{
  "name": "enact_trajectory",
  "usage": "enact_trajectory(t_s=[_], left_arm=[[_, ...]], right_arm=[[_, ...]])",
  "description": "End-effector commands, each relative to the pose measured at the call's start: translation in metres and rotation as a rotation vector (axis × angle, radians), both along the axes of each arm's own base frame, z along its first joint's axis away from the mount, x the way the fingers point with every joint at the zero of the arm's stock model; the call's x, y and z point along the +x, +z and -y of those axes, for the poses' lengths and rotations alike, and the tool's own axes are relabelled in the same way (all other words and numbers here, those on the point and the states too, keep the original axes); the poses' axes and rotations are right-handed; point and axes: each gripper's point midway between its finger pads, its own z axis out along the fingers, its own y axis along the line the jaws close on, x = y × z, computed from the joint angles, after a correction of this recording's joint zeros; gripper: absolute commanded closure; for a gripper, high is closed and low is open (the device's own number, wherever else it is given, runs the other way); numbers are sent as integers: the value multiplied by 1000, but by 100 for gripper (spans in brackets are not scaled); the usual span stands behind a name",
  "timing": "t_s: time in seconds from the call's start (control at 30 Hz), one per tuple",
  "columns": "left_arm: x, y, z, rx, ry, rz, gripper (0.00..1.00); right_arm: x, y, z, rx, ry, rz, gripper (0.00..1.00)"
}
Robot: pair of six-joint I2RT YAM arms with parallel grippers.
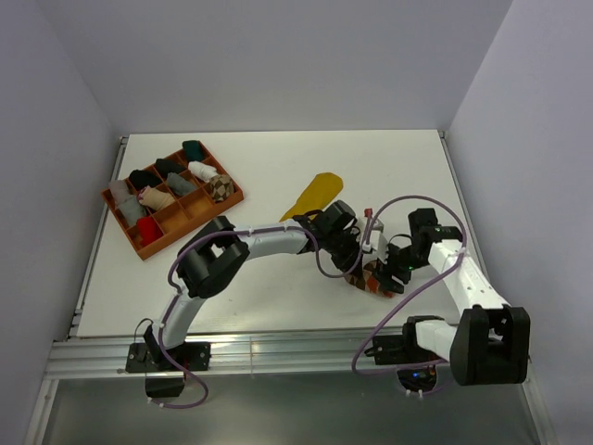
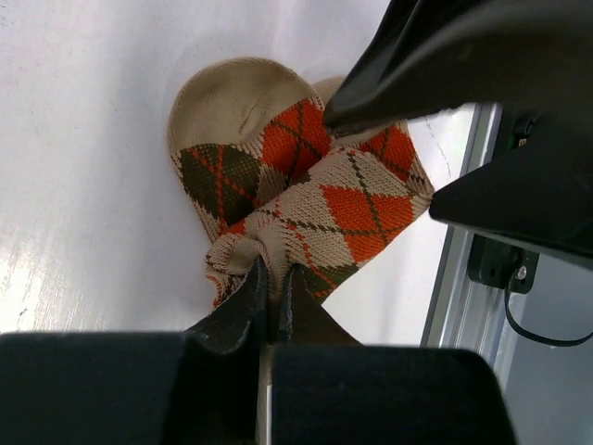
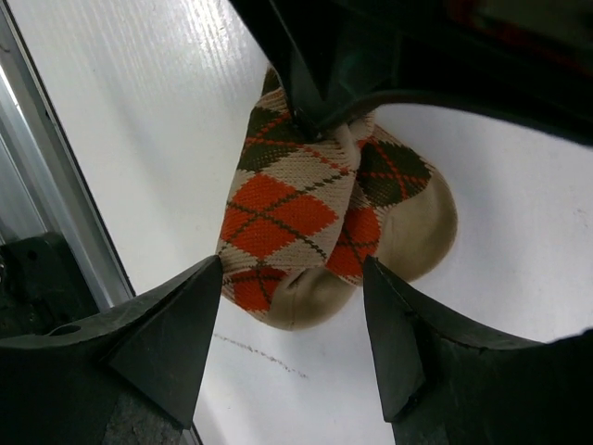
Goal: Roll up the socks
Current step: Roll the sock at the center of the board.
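Note:
An orange, brown and cream argyle sock (image 1: 372, 278) lies folded on the white table near the front edge, its cream toe showing (image 2: 243, 102). My left gripper (image 2: 273, 273) is shut on a pinch of the sock's knit at one end. My right gripper (image 3: 292, 269) is open, its fingers (image 3: 190, 315) standing either side of the sock's (image 3: 278, 218) other end without touching it. A mustard yellow sock (image 1: 313, 195) lies flat farther back, behind the left arm. A brown-and-cream argyle bundle (image 1: 220, 188) sits in the tray.
An orange compartment tray (image 1: 192, 227) at the back left holds several small sock bundles. The aluminium rail (image 1: 278, 348) along the table's front edge runs close to the sock (image 2: 459, 260). Both arms crowd together over the front right of the table.

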Motion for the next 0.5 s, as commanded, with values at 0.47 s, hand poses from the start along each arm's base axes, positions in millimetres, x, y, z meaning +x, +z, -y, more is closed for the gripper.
enact_trajectory(t_s=[0.47], left_arm=[[-5,-32,-14,111,36,-80,100]], right_arm=[[-2,-42,-11,-129,90,-118,51]])
